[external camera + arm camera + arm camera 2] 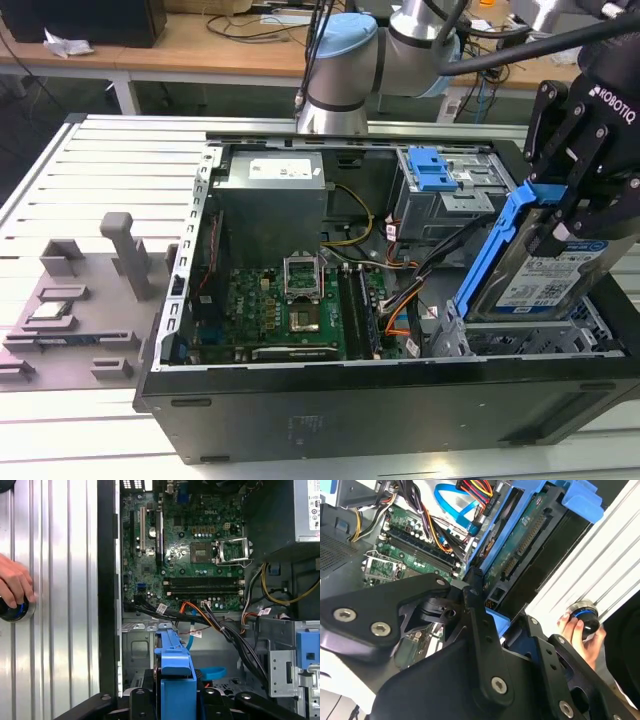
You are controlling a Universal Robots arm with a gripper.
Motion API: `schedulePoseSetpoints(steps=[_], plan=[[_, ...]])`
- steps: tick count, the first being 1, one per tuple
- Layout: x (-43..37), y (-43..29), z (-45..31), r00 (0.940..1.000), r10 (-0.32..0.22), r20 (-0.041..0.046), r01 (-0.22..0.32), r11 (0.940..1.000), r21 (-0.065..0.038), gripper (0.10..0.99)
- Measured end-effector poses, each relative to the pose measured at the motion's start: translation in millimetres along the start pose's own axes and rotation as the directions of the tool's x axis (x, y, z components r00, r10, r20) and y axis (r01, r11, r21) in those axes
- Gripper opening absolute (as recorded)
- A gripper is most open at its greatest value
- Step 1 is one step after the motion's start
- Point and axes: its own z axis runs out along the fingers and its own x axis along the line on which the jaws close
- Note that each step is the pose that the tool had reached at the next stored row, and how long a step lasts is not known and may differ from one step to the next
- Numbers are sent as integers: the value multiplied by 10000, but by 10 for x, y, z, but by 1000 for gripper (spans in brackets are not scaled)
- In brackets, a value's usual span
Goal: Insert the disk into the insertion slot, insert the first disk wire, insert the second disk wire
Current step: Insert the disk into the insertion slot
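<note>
Slatted metal table [100, 160]: one open case [400, 400]; one disk [545, 285] in one gripper [570, 215]

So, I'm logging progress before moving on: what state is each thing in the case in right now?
gripper, shut on the disk's blue frame.
disk, tilted, lower end at the slot, not seated.
insertion slot, no disk lying in it yet.
second disk wire, looped loose, plug hanging free.
computer case, side open.
</note>
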Motion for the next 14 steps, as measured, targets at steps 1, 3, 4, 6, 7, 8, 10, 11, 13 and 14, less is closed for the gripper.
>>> schedulePoseSetpoints(steps=[1, 3, 4, 6, 7, 8, 10, 11, 13, 14], plan=[[0, -1, 16, 10000, 0, 1, 0, 10000, 0, 365], [0, -2, 62, 10000, 0, -1, 0, 10000, 0, 365], [0, -3, 77, 10000, 0, -1, 0, 10000, 1, 365], [-1, -5, 120, 10000, 0, -1, 0, 10000, 0, 365], [0, -5, 132, 10000, 0, 0, 0, 10000, 0, 365], [-1, -6, 146, 10000, 1, -1, -1, 10000, 0, 365], [-1, -7, 179, 10000, 0, -1, 0, 10000, 0, 365], [0, -8, 196, 10000, 0, -1, 0, 10000, 1, 365], [-1, -9, 238, 10000, 1, -1, -1, 10000, 0, 365], [-1, -10, 251, 10000, 0, -1, 0, 10000, 1, 365]])
